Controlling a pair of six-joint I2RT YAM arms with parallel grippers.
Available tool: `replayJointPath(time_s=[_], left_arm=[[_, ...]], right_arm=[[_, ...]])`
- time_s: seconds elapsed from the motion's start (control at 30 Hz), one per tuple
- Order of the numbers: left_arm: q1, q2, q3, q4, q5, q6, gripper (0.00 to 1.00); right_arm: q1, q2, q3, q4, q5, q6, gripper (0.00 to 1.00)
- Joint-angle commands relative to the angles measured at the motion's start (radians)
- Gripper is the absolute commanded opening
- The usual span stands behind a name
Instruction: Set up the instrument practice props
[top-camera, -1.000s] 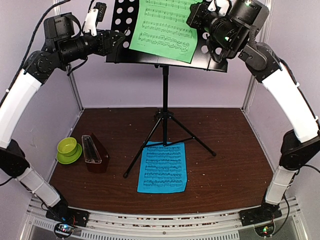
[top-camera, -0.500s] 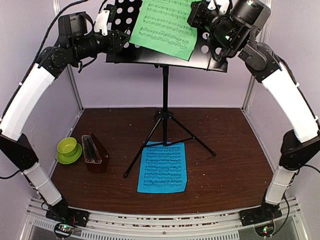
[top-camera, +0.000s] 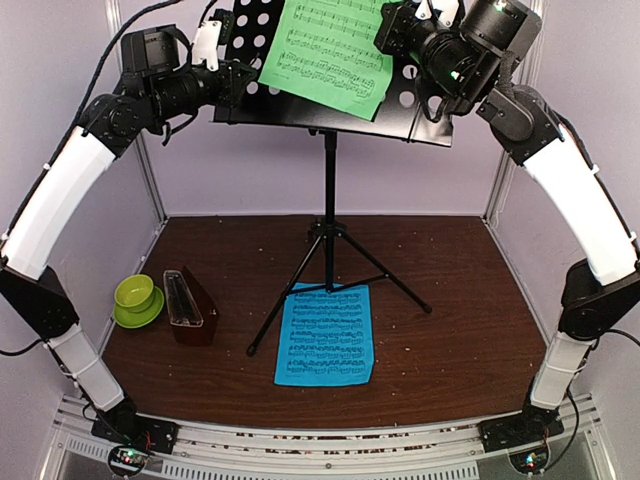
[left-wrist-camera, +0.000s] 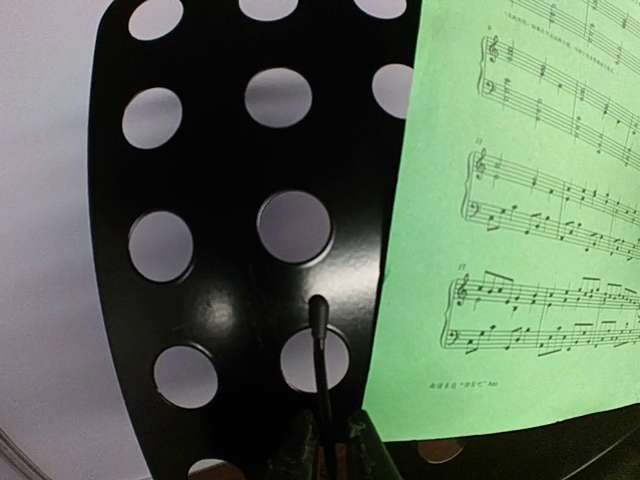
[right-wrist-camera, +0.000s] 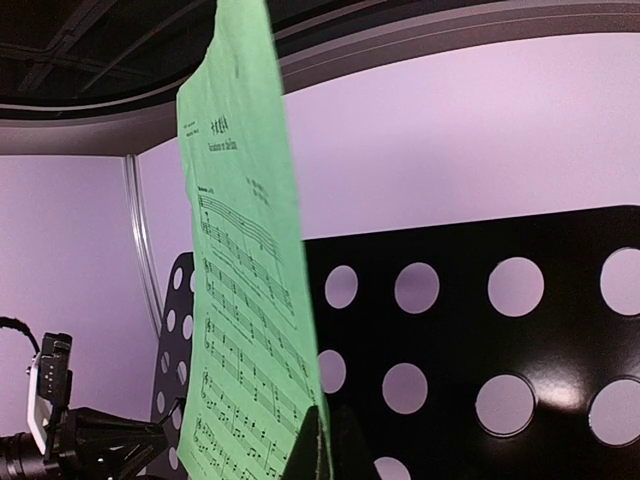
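**tripod_tim:** ok, where's everything sitting right now?

**benchcat:** The black perforated music stand (top-camera: 329, 190) is up on its tripod around the middle of the table (top-camera: 455, 340). Its desk is way up top between the two arms. The green sheet (top-camera: 325, 50) is against the desk, a bit crooked, with its bottom edge down by the ledge. The blue sheet (top-camera: 325, 335) is lying flat on the table at the near side of the tripod, and its top edge is tucked between two of the legs. The metronome (top-camera: 188, 305) is over on the left side, just beside the lime green cup and saucer (top-camera: 135, 298) and well apart from the stand.

**tripod_tim:** and the grippers?

**benchcat:** The right gripper (right-wrist-camera: 320, 445) is up at the green sheet's edge on the right arm's side. Its wrist cam sees the paper almost edge-on, running straight down between the fingers, and they're pinched together on it. So yeah, it's got the sheet. The desk's holes show behind it.

The left gripper (left-wrist-camera: 332, 445) is at the left end of the desk. On its wrist cam the fingers only just poke in at the bottom. They're close together, with a thin black rod (left-wrist-camera: 319, 340) sticking up between them in front of the holes. The green sheet fills the right half of that view. Honestly I can't tell if that one is clamped on anything or just nearly closed.
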Motion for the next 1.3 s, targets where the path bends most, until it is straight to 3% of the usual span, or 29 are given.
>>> replayJointPath(time_s=[0.0,0.13,0.43,1.27], left_arm=[[0.007,-0.060,-0.080,0.157,-0.048,-0.001,0.08],[0.007,-0.108,-0.181,0.275,-0.029,-0.011,0.00],[0.007,-0.198,-0.428,0.594,0.050,0.019,0.00],[0.007,-0.206,-0.502,0.679,0.218,0.097,0.00]], right_arm=[[-0.001,0.008,0.004,0.016,0.006,-0.004,0.00],[-0.001,0.005,-0.005,0.019,0.010,-0.003,0.00],[0.002,0.004,-0.015,0.028,0.015,-0.012,0.00],[0.018,0.086,-0.010,0.134,-0.230,-0.144,0.00]])
